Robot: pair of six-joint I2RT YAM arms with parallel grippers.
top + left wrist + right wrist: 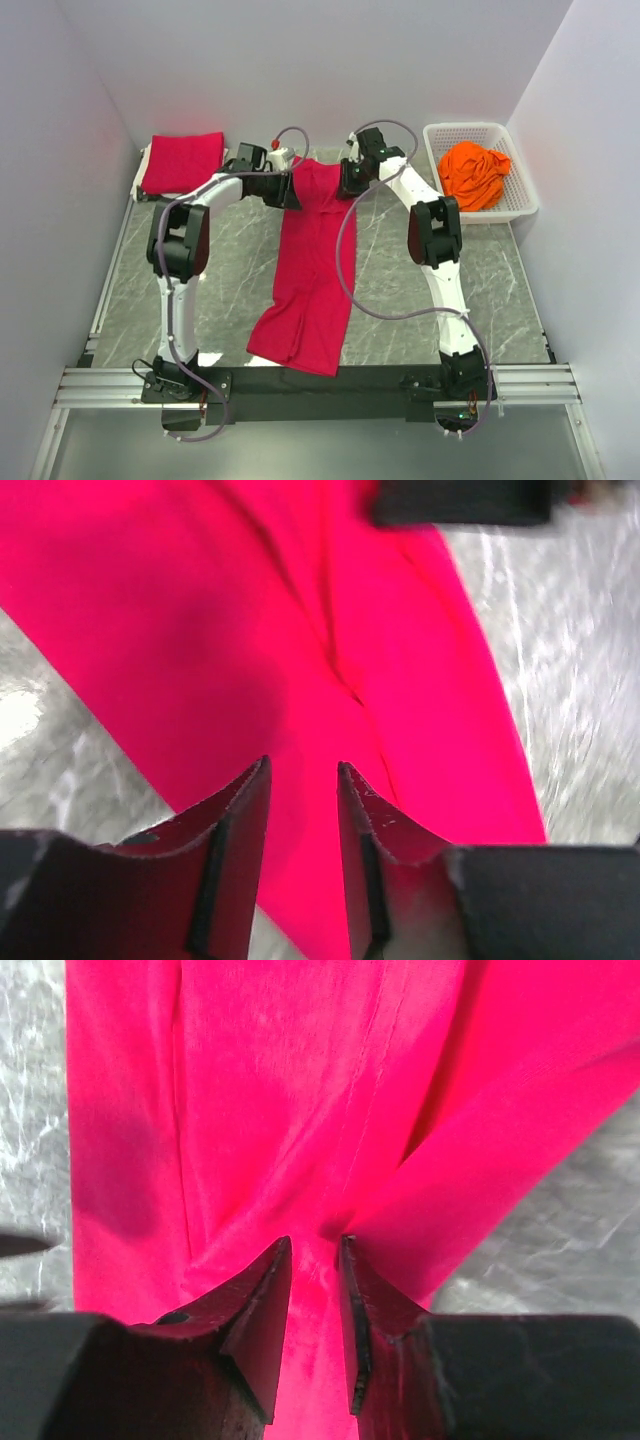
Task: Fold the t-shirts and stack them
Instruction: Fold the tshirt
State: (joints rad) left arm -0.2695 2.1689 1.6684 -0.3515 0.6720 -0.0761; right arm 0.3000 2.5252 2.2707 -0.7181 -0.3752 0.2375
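Observation:
A long crimson t-shirt, folded into a narrow strip, lies on the table from the far middle to the near edge. My left gripper and right gripper are at its far end, one on each side. In the left wrist view the left gripper is closing its partly open jaws above the cloth. In the right wrist view the right gripper is letting go of the cloth, which puckers at the tips. A folded crimson t-shirt lies at the far left. An orange t-shirt lies crumpled in the basket.
A white lattice basket stands at the far right against the wall. The grey marbled tabletop has walls on three sides. A rail runs along the near edge, and the strip's near end reaches it.

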